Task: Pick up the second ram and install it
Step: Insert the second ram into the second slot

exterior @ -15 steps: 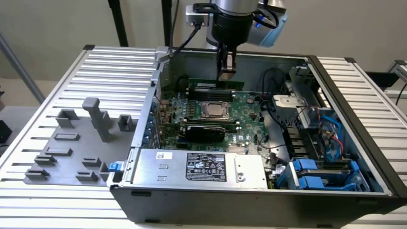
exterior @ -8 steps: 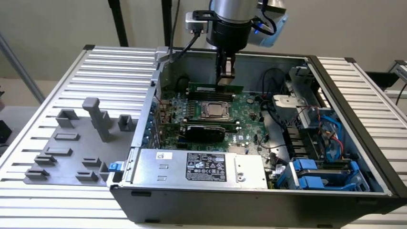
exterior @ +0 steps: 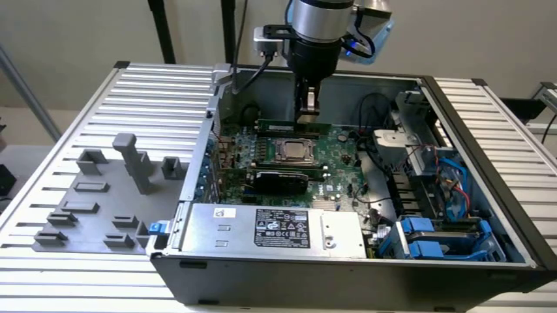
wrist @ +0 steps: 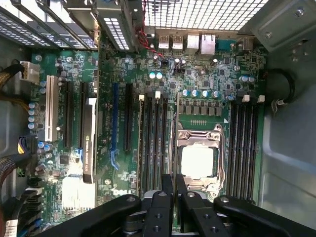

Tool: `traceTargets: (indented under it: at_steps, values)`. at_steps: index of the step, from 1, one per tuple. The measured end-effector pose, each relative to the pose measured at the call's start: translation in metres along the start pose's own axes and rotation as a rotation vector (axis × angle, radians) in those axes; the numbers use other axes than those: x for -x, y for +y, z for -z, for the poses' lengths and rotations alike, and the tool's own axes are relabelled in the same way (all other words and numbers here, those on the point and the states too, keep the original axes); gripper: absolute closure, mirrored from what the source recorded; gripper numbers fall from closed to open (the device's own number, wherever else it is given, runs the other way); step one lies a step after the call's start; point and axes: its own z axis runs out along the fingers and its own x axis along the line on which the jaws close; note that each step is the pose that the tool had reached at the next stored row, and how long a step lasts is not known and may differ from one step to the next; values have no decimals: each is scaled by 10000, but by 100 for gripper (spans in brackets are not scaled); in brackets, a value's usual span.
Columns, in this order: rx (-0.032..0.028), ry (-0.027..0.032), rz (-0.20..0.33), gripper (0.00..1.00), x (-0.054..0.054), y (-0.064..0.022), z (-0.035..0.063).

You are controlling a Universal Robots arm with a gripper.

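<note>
My hand (exterior: 306, 117) reaches down from the arm into the open computer case (exterior: 348, 280), a dark grey metal box lying on its side on the ribbed metal tabletop (exterior: 52, 287). My two black fingers are clenched on the second ram (exterior: 283, 123), a long, narrow green stick held level with its flat faces pinched between them. In the exterior view it hangs just past the far edge of the processor socket (exterior: 296, 151). I cannot tell whether its lower edge touches a slot.

In the wrist view my hand (wrist: 174, 178) shows its flat fingers almost together. The second ram (wrist: 177, 133) is a thin pale edge running out from between them. It lies beside the square, shiny socket (wrist: 197, 160) with its steel frame, and long black memory slots stand in rows on both sides of that socket.

The motherboard (exterior: 335, 140) is a wide green board crowded with small parts. Near of the socket sits a black-topped expansion card (exterior: 278, 179). A silver box with a white label (exterior: 270, 228) fills the near side, and blue plastic drive holders (exterior: 435, 238) sit at the exterior view's right. On the tabletop at the exterior view's left lies a matte grey tray of blocky holders (exterior: 96, 195)
</note>
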Motion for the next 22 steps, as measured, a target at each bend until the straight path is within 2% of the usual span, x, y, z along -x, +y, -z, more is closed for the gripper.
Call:
traceTargets:
  at_steps: [22]
  values:
    - [-6, 2, -1, 86, -22, 2, -400]
